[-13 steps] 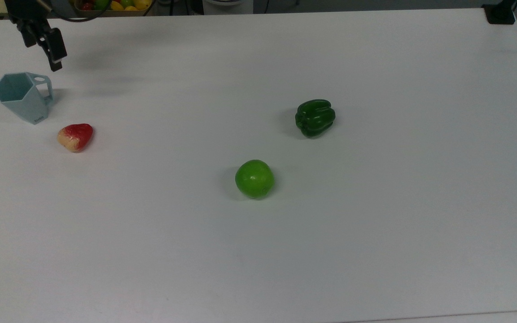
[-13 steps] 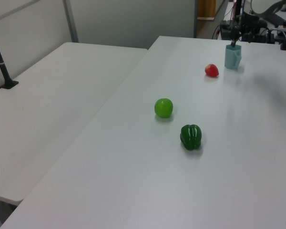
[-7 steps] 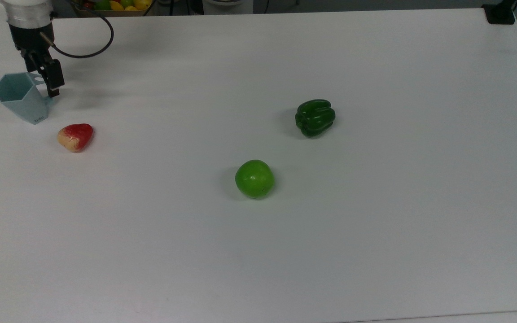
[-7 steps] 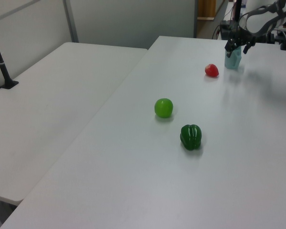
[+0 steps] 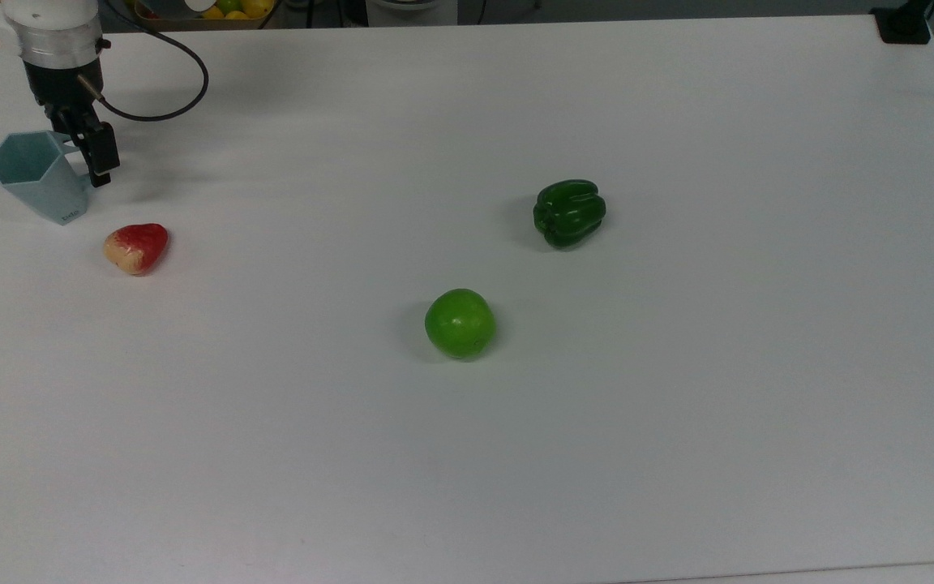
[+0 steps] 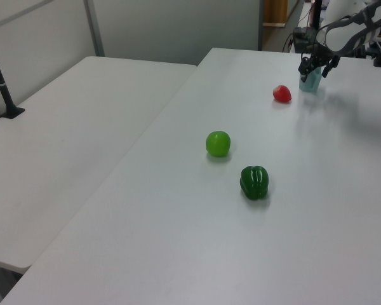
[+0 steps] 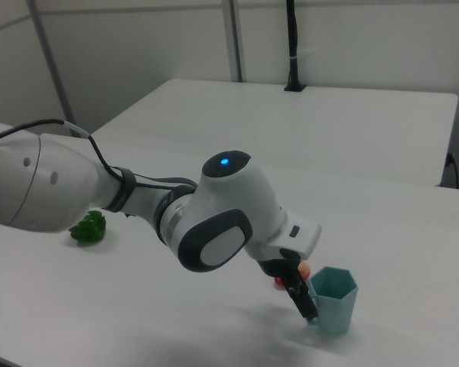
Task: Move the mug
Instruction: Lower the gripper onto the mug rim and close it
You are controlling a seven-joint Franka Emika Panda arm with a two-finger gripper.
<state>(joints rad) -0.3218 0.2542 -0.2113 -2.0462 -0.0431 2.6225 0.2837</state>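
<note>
Landmark: the mug (image 5: pixel 36 176), pale blue-grey, faceted, hexagonal rim, upright on the white table (image 5: pixel 678 422) near the far corner at the top view's left; also seen in the left view (image 6: pixel 310 81) and the right view (image 7: pixel 333 299).
Mug marking: small dark lettering low on the mug's near face in the top view; too small to read.
Mug handle: flat, on the side toward the top view's right, mostly covered by the claw.
Gripper (image 5: pixel 92 156): black two-finger claw on a white arm, lowered at the mug's handle; in the right view (image 7: pixel 304 302) one finger lies against the mug's outer wall. The fingers are spread wide.
Cable (image 5: pixel 167 101): black, looping from the wrist, behind the mug toward the top view's right.
Red-and-cream fruit (image 5: pixel 136 247): near the mug, in front of it and toward the top view's right, apart from it.
Green apple (image 5: pixel 460 323): well apart from the mug, mid-table.
Green bell pepper (image 5: pixel 569 212): farther from the mug than the apple.
Arm light (image 7: pixel 225 161): blue dot on the joint above the mug.
</note>
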